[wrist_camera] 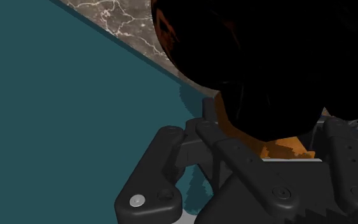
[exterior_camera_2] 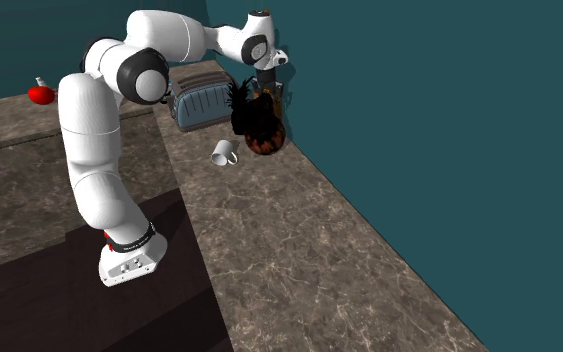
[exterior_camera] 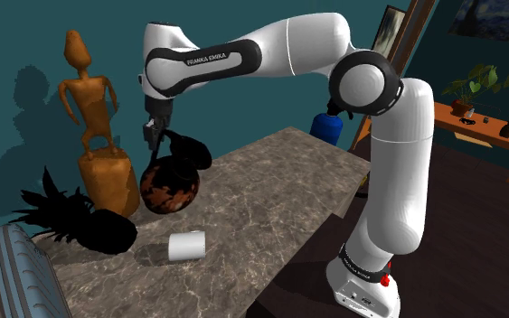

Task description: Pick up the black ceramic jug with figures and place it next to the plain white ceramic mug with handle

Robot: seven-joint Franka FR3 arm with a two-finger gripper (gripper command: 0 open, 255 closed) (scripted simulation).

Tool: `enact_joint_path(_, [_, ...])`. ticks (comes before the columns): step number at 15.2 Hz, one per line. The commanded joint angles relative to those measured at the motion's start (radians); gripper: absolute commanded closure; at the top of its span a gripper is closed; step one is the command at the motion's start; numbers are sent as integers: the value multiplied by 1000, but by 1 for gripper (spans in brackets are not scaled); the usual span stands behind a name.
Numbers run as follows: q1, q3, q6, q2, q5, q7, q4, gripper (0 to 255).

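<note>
The black jug [exterior_camera: 171, 185], round-bellied with reddish-brown figures, leans near the counter's far edge, its dark mouth and handle up beside my gripper [exterior_camera: 155, 137]. In the wrist view the jug [wrist_camera: 254, 70] looms right in front of my gripper [wrist_camera: 279, 137], with the fingers [wrist_camera: 231, 156] clasping its upper part from either side. From the second exterior view the gripper [exterior_camera_2: 267, 88] points down onto the jug [exterior_camera_2: 260, 128] by the teal wall. The white mug [exterior_camera: 187, 244] lies on its side on the marble counter [exterior_camera: 270, 208], a short way in front of the jug; it is the same mug [exterior_camera_2: 224, 152] there.
A black pineapple [exterior_camera: 85, 226] and an orange-brown figure statue [exterior_camera: 94, 126] stand just to the shoulder view's left of the jug. A grey ribbed case [exterior_camera: 8, 275] fills the counter's lower left end. A blue pot [exterior_camera: 327, 126] sits behind the arm. The teal wall [exterior_camera_2: 419, 120] borders the counter.
</note>
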Motion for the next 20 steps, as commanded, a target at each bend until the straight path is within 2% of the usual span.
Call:
enact_joint_path(1, [-2, -2, -37, 19, 0, -2, -48, 255])
enact_joint_path(7, [2, -8, 34, 42, -4, -2, -95, 255])
enact_joint_path(8, [1, -9, 263, 28, -8, -2, -40, 0])
enact_joint_path(9, [1, -9, 263, 28, -8, -2, -40, 0])
enact_joint_path(15, [-45, 1, 222, -188, 45, -65, -202, 0])
enact_joint_path(20, [-40, 0, 261, -155, 35, -59, -208, 0])
